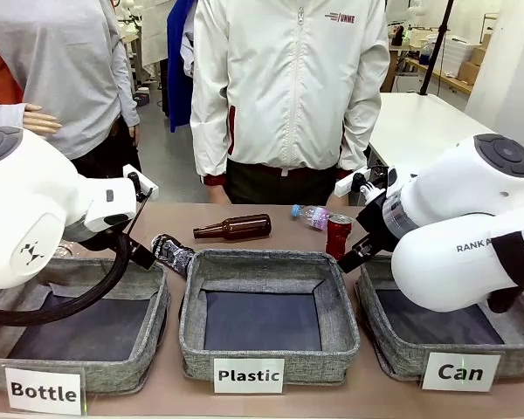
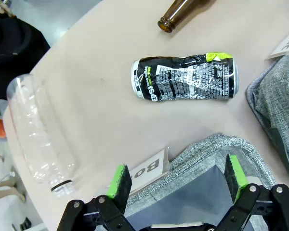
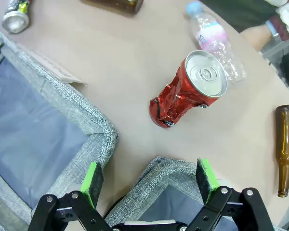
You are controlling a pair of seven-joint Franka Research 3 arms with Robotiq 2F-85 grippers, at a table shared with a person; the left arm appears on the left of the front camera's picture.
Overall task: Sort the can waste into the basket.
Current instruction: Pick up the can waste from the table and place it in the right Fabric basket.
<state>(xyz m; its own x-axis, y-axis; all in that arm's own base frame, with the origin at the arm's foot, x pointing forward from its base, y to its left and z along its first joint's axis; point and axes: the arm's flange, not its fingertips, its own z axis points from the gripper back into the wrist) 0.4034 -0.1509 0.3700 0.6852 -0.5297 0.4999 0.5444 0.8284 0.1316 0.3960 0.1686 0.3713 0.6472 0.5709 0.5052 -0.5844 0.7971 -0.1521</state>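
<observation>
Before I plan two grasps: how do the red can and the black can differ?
The red can is red with a silver top; the black can carries white print and a green patch. The red can stands on end, top up; the black can lies on its side. Both are crushed and rest on the table, ungripped.

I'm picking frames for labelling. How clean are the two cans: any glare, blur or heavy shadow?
Left wrist view: dark can sharp, print crisp, mild sheen on its creases. Right wrist view: red can sharp, its silver top bright but not blown out, soft shadow beside it. Front view: both cans small, evenly lit, no motion blur.
</observation>
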